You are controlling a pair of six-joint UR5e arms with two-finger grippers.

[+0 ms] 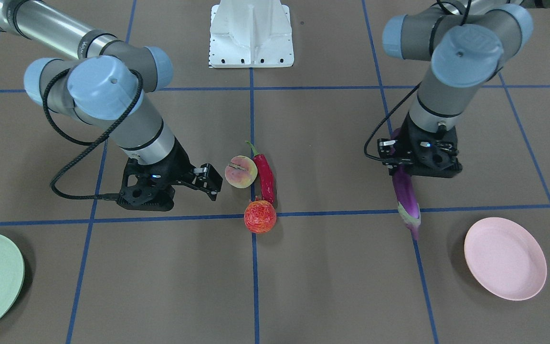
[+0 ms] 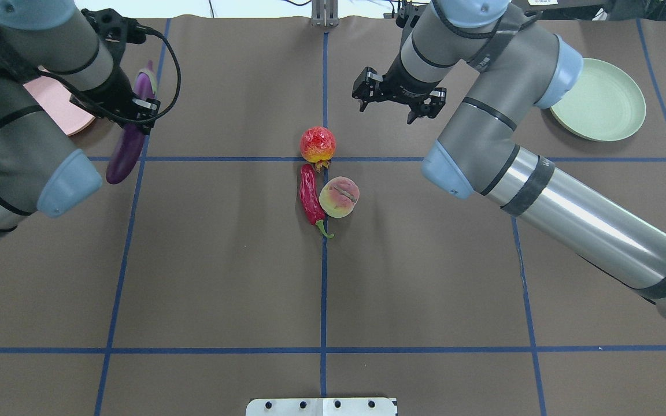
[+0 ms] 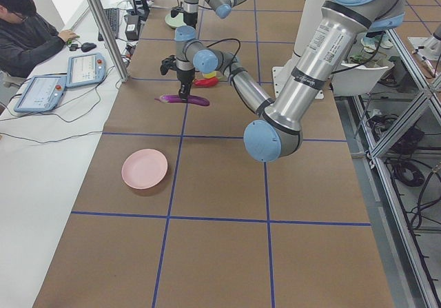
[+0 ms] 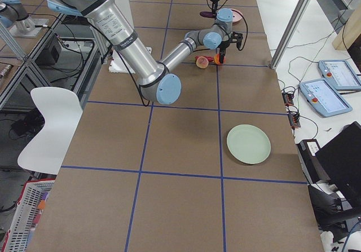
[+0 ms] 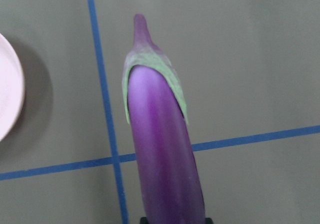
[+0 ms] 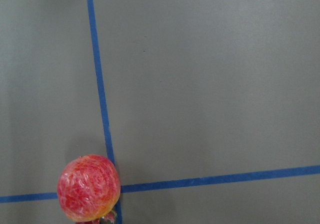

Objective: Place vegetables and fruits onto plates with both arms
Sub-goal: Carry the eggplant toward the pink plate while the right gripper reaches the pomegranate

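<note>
Now, my left gripper (image 2: 132, 113) clamped on the eggplant (image 2: 125, 153) near the pink plate (image 1: 505, 258), right gripper (image 2: 389, 111) spread wide near the pomegranate (image 2: 317, 144).

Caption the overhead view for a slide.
Left gripper holds eggplant beside pink plate; right gripper open near pomegranate, chili, peach.

Across the brown counter (image 2: 223, 260) blue tape lines (image 2: 223, 350) are running; a white chair (image 4: 48, 128) is standing beside it, seemingly on grey flooring (image 3: 413, 273).

Overhead and front views face each other over the table (image 2: 223, 260); wrist cameras look down
</note>
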